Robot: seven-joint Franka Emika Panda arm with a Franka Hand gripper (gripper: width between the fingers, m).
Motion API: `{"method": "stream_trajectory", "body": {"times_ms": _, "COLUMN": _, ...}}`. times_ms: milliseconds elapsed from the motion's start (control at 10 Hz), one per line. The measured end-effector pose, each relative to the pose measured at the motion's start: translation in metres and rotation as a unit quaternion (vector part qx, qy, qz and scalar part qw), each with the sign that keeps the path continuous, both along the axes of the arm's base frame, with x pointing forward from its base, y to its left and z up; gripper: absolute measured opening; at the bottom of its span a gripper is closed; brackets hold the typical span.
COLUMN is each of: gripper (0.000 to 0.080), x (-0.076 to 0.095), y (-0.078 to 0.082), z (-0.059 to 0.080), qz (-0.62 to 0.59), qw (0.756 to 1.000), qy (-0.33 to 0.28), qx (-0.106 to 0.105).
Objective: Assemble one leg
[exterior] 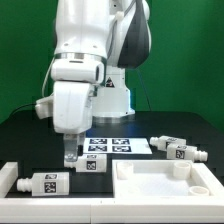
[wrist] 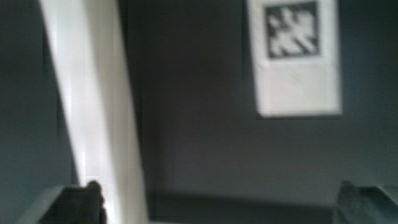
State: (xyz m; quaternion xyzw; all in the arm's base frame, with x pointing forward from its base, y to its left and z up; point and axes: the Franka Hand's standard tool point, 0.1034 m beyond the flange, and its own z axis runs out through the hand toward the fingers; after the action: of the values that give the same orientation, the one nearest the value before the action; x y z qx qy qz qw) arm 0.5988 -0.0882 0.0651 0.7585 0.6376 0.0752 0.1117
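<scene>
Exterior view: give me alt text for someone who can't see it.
A white robot arm reaches down to a black table, its fingers beside a small tagged leg. Another white leg lies at the exterior view's left, two legs at its right, behind a large white panel.

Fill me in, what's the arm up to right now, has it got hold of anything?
Nothing is held. The gripper is low over the black table, in front of the marker board, fingers spread with nothing between them. A tagged white leg lies right beside it. The front leg lies on the exterior view's left, the other two legs on its right, and the white tabletop has no leg fitted.
</scene>
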Motion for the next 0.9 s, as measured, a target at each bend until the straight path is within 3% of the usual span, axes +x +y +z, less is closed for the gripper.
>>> {"method": "stream_trajectory", "body": {"times_ms": 100, "gripper": 0.0649, "x": 0.0, "y": 0.011, "z": -0.004, "qz": -0.027, "qw": 1.0, "qy": 0.001, "qx": 0.003}}
{"method": "stream_trajectory", "body": {"times_ms": 400, "gripper": 0.0649, "x": -0.002, "y": 0.043, "z": -0.006, "qz": -0.066, "qw": 0.998, "qy": 0.014, "qx": -0.019}}
{"method": "stream_trajectory", "body": {"times_ms": 500, "gripper": 0.0649, "x": -0.002, "y": 0.05, "z": -0.009, "qz": -0.068, "qw": 0.997, "qy": 0.026, "qx": -0.037}}
{"method": "stream_trajectory", "body": {"times_ms": 700, "gripper": 0.0649, "x": 0.012, "y": 0.04, "z": -0.005, "qz": -0.035, "qw": 0.994, "qy": 0.034, "qx": -0.102}}
{"method": "stream_trajectory", "body": {"times_ms": 900, "gripper": 0.0649, "x": 0.014, "y": 0.029, "z": 0.005, "qz": -0.022, "qw": 0.989, "qy": 0.037, "qx": -0.143}}
